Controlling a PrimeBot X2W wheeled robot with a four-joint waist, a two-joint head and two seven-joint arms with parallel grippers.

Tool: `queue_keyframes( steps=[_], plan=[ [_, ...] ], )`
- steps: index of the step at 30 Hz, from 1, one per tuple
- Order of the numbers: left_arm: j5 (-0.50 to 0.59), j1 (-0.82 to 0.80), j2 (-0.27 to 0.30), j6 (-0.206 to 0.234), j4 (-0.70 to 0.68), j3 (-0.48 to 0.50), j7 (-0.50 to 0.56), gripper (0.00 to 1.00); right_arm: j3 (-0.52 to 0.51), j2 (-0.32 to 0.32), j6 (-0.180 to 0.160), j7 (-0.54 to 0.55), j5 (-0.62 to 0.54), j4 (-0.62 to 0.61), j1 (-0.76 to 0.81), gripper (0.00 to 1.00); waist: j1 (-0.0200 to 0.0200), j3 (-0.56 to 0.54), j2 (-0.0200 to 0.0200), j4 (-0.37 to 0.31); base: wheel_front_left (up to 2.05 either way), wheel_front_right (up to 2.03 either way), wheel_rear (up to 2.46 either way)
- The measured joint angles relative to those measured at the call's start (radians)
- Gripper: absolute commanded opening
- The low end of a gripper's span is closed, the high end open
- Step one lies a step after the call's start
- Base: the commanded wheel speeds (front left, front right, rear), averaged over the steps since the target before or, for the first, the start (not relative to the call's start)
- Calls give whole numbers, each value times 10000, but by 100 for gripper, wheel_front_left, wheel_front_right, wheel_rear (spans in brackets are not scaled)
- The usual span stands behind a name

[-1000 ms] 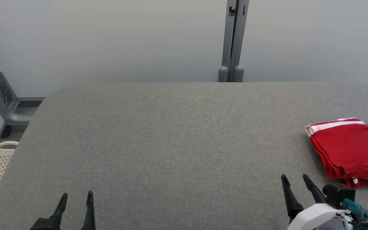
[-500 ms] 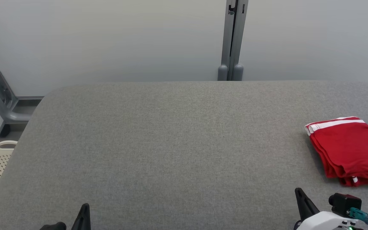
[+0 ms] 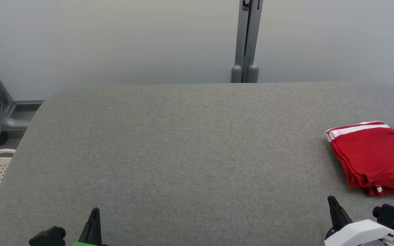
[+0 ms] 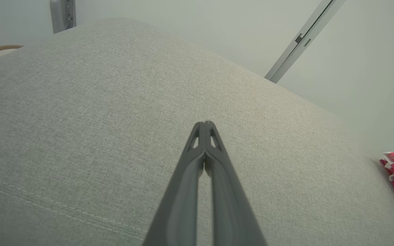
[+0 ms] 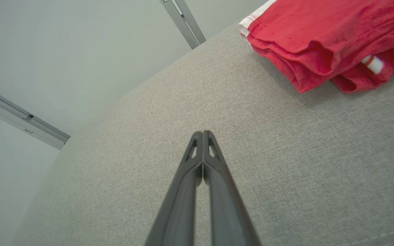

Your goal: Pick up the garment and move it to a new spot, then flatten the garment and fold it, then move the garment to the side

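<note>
The folded red white-striped garment (image 3: 374,164) is lying on the grey fabric table (image 3: 183,153); the left gripper (image 4: 204,123) and right gripper (image 5: 203,133) are hovering, pressed together, empty.

I see my left gripper (image 3: 94,212) low at the lower left of the head view, its two dark fingers pressed together into a single point, holding nothing. My right gripper (image 3: 331,200) sits at the lower right, likewise closed and empty, fingers pointing up from its white wrist (image 3: 357,232).
</note>
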Motion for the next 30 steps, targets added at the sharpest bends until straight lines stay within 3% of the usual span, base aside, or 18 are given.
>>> queue_keyframes(
  steps=[30],
  plan=[
    [-3292,-835,-838,-934,96,660,652,0,-1049,-15,-6,997,4031,-522,-221,0,0,330,0,-176,0,0,0]
  ],
)
